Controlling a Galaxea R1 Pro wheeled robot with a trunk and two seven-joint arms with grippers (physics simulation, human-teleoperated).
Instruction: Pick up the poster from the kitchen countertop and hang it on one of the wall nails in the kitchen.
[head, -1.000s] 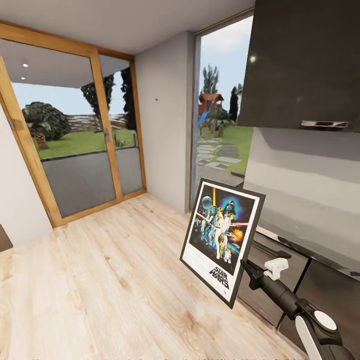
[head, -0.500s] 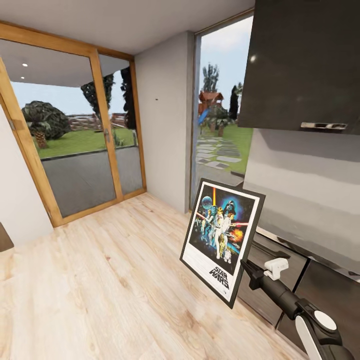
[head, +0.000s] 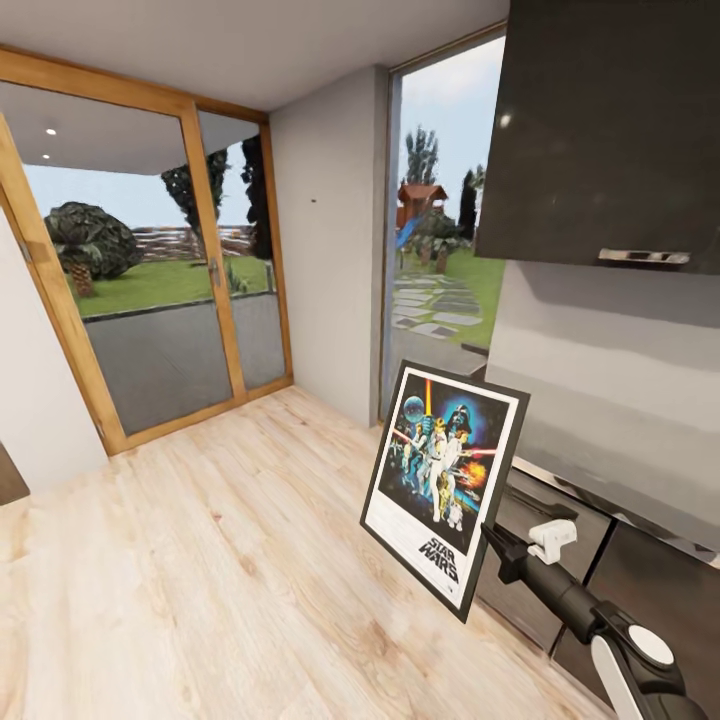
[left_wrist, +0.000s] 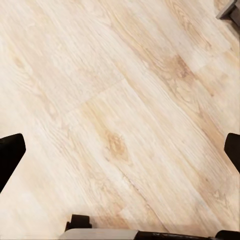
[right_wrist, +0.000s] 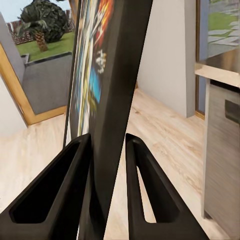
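Observation:
The Star Wars poster hangs upright and slightly tilted above the wood floor, its lower right edge pinched by my right gripper. In the right wrist view both black fingers clamp the poster's black frame edge-on. The wall nail is a dark speck high on the light grey wall, beyond and left of the poster. The countertop shows as a dark edge at the right, above dark cabinet fronts. My left gripper is open over bare floor, its fingertips far apart.
A wood-framed glass door fills the far left wall and a tall window stands right of the nail wall. A dark upper cabinet hangs overhead at right. Wood floor stretches toward the nail wall.
The whole picture has shifted very slightly, so the camera moved. The poster stays held in my right gripper in the same pose.

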